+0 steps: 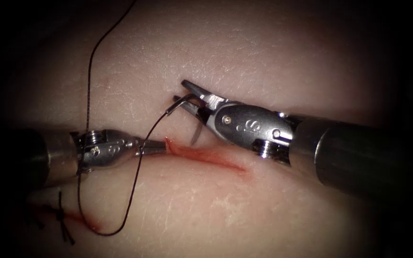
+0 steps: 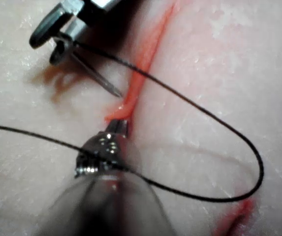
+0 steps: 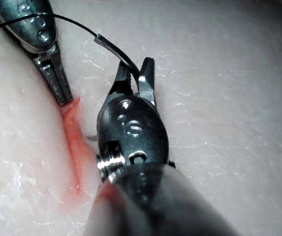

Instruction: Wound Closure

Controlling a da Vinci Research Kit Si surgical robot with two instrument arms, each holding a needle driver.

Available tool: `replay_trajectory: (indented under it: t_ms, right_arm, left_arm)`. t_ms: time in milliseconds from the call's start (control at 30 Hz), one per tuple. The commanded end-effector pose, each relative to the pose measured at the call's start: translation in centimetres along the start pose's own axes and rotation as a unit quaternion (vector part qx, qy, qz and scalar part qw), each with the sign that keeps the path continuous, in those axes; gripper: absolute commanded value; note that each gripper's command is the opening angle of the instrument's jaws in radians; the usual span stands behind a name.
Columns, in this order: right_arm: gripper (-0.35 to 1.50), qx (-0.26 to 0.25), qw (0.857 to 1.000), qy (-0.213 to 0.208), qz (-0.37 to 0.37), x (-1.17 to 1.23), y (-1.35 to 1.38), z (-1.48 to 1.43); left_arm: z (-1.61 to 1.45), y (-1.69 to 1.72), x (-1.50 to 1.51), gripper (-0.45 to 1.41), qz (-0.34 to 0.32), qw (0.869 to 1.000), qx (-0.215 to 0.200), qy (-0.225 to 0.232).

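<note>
Right tool, entering from the right of the endoscope frame, has its jaws open around the needle near the swaged end, where the thread joins. The needle curves down behind the jaws; its tip hangs free just above the tissue, on the upper side of the cut, not in it. The left wrist view agrees: the point is just short of the cut's edge.

Left tool, centre-left of frame, has its jaws together, tip touching the cut's left end. Whether it pinches the tissue edge, I cannot tell; it holds neither needle nor thread.

The thread loops down to lower left, then runs up past the left tool and out at the upper left. An earlier knot with cut ends sits at lower left. Red fluid lies along the cut.

Risks, as I judge them:
- Closing the jaws so near the swage could let the needle swivel under load.
- The loop lies across the left tool's wrist and could snag there.
- The tip could scratch the tissue.

No containers here.
</note>
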State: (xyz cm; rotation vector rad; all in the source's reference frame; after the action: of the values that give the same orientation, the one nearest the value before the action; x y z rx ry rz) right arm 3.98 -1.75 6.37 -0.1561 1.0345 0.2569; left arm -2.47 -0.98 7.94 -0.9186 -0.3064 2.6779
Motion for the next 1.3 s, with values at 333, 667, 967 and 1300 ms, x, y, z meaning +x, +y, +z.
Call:
replay_trajectory:
  t_ms: [333, 667, 967, 1300]
  right_arm:
    - [-0.35, -0.015, 0.994, 0.012, 0.104, 0.06, 0.46, 0.18]
    - [-0.35, 0.061, 0.957, 0.028, 0.284, 0.01, 0.65, 0.23]
    - [-0.35, 0.073, 0.928, 0.059, 0.362, -0.01, 0.69, 0.22]
    - [-0.35, 0.100, 0.877, 0.081, 0.464, -0.05, 0.65, 0.24]
  left_arm:
    - [0.04, 0.09, -0.05, -0.42, 0.003, 1.000, -0.004, 0.001]
    - [0.02, 0.09, -0.07, -0.43, 0.004, 1.000, -0.005, 0.001]
    - [0.02, 0.09, -0.08, -0.43, 0.005, 1.000, -0.005, 0.001]
    - [0.03, 0.06, -0.12, -0.45, 0.006, 1.000, -0.006, 0.001]
